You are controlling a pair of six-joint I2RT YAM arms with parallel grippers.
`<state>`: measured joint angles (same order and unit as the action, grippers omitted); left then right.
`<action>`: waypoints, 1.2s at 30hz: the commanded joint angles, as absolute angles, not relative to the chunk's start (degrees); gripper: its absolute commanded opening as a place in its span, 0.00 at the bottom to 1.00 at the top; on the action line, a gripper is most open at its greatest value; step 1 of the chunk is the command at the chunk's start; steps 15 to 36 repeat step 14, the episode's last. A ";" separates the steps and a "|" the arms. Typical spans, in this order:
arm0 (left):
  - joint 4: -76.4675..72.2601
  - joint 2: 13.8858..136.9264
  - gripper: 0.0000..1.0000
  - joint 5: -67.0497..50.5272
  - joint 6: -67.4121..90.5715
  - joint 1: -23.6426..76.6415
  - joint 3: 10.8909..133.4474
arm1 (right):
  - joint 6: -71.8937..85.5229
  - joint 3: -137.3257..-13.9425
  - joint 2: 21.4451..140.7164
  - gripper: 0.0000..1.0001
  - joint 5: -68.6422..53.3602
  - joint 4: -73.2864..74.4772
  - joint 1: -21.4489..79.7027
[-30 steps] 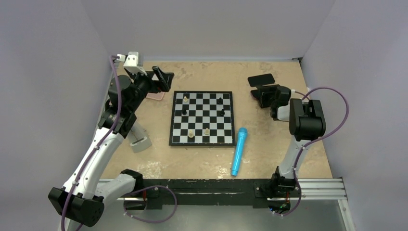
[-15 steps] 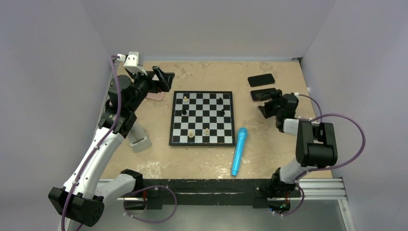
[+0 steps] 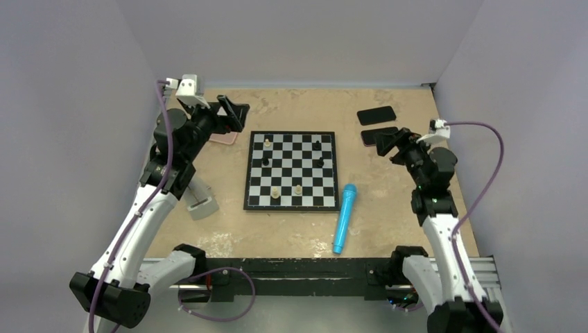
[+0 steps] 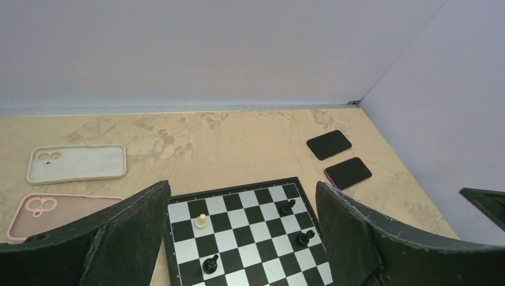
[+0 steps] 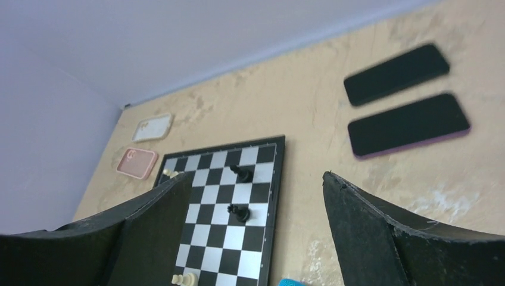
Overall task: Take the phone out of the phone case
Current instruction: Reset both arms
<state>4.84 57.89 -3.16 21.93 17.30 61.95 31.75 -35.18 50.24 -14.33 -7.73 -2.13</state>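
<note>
Above the table (image 3: 291,232), left hand (image 3: 234,111) and right hand (image 3: 392,141) gape empty.

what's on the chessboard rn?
On the chessboard: three white pieces and three black pieces. The blue toy microphone lies beside it, off the board. Anything under the board is covered.

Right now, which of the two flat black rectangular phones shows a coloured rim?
The black phone nearer the arms: a thin purple edge shows along its sides. The farther black phone is plain black, with no rim showing.
</note>
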 commanded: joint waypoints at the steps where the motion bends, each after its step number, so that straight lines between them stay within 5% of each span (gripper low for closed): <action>1: 2.99 55.09 0.94 -1.07 20.25 18.33 61.91 | 21.16 -36.99 36.93 0.85 -12.11 -0.30 -2.02; 8: 3.93 45.08 0.95 7.09 15.28 20.12 58.60 | 19.25 -51.07 28.92 0.92 -8.76 12.01 -1.93; 14: 12.67 33.77 0.96 13.10 16.72 20.13 54.11 | 21.58 -51.27 29.58 0.97 -15.08 13.90 -1.93; 36: 12.67 33.77 0.96 13.10 16.72 20.13 54.11 | 21.58 -51.27 29.58 0.97 -15.08 13.90 -1.93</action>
